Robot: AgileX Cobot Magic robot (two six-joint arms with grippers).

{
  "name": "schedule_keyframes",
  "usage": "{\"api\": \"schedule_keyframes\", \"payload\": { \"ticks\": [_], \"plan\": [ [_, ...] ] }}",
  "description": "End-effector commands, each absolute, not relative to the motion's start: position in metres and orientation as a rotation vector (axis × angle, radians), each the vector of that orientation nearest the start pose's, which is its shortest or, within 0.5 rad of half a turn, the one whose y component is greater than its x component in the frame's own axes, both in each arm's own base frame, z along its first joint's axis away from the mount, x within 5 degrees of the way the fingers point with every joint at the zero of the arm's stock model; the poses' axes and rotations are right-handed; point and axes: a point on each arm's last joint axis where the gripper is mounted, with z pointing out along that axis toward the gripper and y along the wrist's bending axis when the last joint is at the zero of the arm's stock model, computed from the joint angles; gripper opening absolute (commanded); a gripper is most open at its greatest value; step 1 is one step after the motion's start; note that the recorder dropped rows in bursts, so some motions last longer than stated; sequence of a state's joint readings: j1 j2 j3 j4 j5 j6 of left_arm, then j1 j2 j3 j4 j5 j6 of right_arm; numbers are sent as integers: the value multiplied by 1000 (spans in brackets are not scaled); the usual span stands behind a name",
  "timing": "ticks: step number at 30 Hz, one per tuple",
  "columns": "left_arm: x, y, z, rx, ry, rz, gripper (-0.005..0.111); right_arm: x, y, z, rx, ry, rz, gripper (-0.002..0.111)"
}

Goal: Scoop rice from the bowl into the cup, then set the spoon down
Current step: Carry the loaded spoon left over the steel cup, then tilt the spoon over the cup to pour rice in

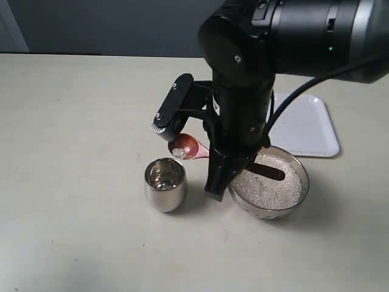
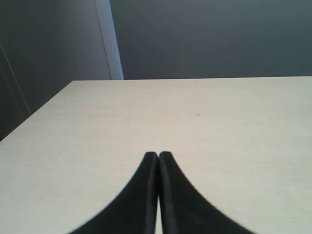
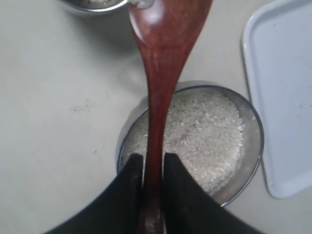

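My right tool [image 3: 152, 158] clamps the handle of the wooden spoon [image 1: 184, 146], whose scoop carries a few white grains by the rim of the steel cup [image 1: 165, 184], beside the bowl [image 1: 302, 173] of rice [image 1: 267, 185]. My left tool [image 2: 158, 156] is closed above the desk [image 2: 219, 122].

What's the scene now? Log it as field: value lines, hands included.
right hand: shut on spoon handle
spoon: scoop raised by cup rim, a little rice in it
cup: upright, left of bowl in exterior view, not touching
bowl: holds rice
left hand: shut, empty, over table
tray: white, beyond bowl
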State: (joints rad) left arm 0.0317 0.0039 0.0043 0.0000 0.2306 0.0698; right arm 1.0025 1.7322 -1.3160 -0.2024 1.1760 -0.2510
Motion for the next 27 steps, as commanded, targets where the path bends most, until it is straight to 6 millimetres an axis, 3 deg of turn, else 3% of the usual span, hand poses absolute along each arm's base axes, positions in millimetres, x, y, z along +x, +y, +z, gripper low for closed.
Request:
{"api": "schedule_keyframes", "payload": {
  "ticks": [1, 27],
  "plan": [
    [56, 1, 193, 29, 1701, 65, 0, 192, 279, 242, -1867, 2349, -245, -1],
    [56, 1, 193, 29, 1701, 65, 0, 184, 299, 238, -1884, 2149, -368, -1]
  ]
}}
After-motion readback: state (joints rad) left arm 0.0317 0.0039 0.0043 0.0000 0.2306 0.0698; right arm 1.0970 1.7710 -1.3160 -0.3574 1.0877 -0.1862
